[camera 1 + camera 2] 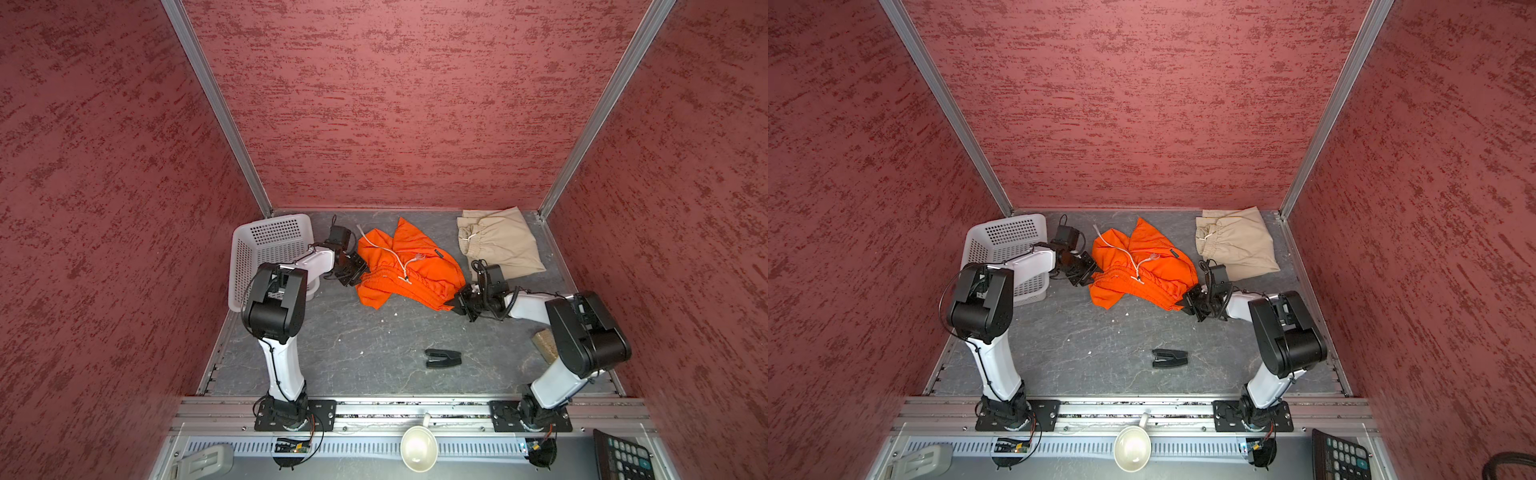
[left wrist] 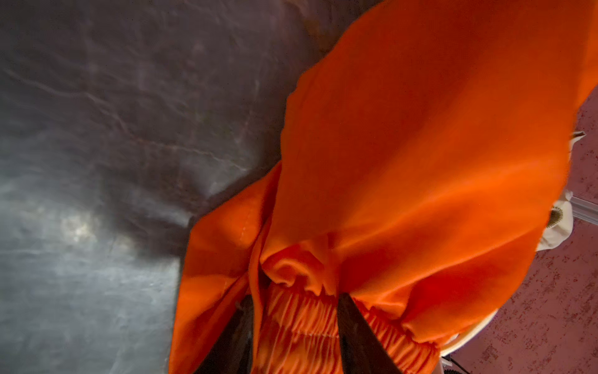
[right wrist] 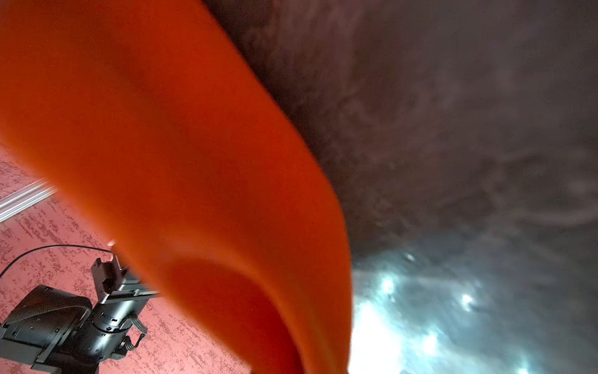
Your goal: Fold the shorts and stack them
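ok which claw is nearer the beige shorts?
Right. The right claw is just in front of the beige shorts; the left claw is at the left edge of the orange shorts, beside the basket.

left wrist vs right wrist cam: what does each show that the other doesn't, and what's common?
Left wrist only: the left gripper, its fingers apart on either side of the gathered waistband of the orange shorts. A sliver of pale cloth shows past the orange edge.

Right wrist only: the left arm, seen past the cloth against the red wall.

Both: the orange shorts draped close to the lens, the dark table and the red wall.
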`<state>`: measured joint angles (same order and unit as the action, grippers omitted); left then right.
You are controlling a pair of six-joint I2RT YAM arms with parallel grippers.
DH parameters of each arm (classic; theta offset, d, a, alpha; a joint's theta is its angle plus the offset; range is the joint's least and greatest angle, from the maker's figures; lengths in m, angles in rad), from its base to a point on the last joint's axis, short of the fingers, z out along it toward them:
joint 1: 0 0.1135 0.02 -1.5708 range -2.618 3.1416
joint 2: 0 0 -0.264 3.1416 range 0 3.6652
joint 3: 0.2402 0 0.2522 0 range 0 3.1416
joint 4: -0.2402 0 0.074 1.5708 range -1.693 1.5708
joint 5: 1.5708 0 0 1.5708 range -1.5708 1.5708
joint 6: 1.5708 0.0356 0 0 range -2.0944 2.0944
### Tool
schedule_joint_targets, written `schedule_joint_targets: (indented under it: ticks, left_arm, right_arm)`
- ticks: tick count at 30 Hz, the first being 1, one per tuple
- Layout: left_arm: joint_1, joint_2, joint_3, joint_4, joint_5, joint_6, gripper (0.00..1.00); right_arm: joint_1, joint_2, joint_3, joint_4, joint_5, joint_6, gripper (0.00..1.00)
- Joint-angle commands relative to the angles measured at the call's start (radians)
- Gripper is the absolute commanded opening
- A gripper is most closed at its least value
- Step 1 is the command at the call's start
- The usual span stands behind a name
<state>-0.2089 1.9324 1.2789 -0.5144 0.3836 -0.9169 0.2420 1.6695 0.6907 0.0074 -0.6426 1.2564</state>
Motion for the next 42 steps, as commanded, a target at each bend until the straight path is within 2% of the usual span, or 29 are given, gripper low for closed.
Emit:
schedule_joint_targets:
  ticks: [1,3,6,11,15,19,23,25,28,30,34,37,40,42]
  left_arm:
    - [-0.003,0.008,0.002,0.011,-0.009,0.012,0.3]
    - [0.004,-0.014,0.019,-0.011,-0.029,0.033,0.19]
    - [0.025,-0.058,0.049,-0.062,-0.063,0.075,0.1]
    - [0.07,-0.116,0.121,-0.155,-0.105,0.171,0.06]
    - [0.086,-0.147,0.176,-0.213,-0.116,0.232,0.06]
    - [0.082,-0.174,0.199,-0.236,-0.111,0.256,0.11]
    - [0.059,-0.168,0.137,-0.226,-0.118,0.263,0.13]
    - [0.045,-0.152,0.085,-0.205,-0.125,0.263,0.13]
    - [0.017,-0.118,0.034,-0.198,-0.157,0.269,0.16]
    - [0.003,-0.106,0.016,-0.198,-0.176,0.273,0.22]
    - [-0.006,-0.121,0.026,-0.233,-0.214,0.283,0.4]
    - [-0.003,-0.17,0.055,-0.276,-0.253,0.286,0.46]
    - [0.002,-0.23,0.062,-0.282,-0.225,0.246,0.46]
    - [0.006,-0.263,0.028,-0.234,-0.148,0.182,0.45]
  right_arm:
    - [-0.003,-0.027,-0.008,-0.031,0.019,-0.005,0.0]
    - [-0.006,-0.053,0.005,-0.049,0.032,-0.014,0.0]
    - [-0.028,-0.102,0.021,-0.051,0.044,-0.009,0.0]
    - [-0.075,-0.198,0.079,-0.062,0.046,-0.031,0.0]
    - [-0.085,-0.211,0.162,-0.114,0.003,-0.079,0.0]
    - [-0.085,-0.211,0.203,-0.104,-0.059,-0.094,0.0]
    - [-0.085,-0.2,0.135,-0.037,-0.093,-0.029,0.0]
    - [-0.084,-0.185,0.089,-0.017,-0.086,-0.01,0.0]
    - [-0.086,-0.15,0.052,-0.051,-0.053,-0.043,0.0]
    - [-0.087,-0.117,0.054,-0.122,-0.022,-0.095,0.0]
    - [-0.087,-0.083,0.073,-0.206,0.015,-0.166,0.0]
    - [-0.088,-0.083,0.094,-0.242,0.036,-0.186,0.0]
    - [-0.087,-0.081,0.11,-0.255,0.041,-0.19,0.0]
    - [-0.087,-0.078,0.116,-0.254,0.04,-0.19,0.0]
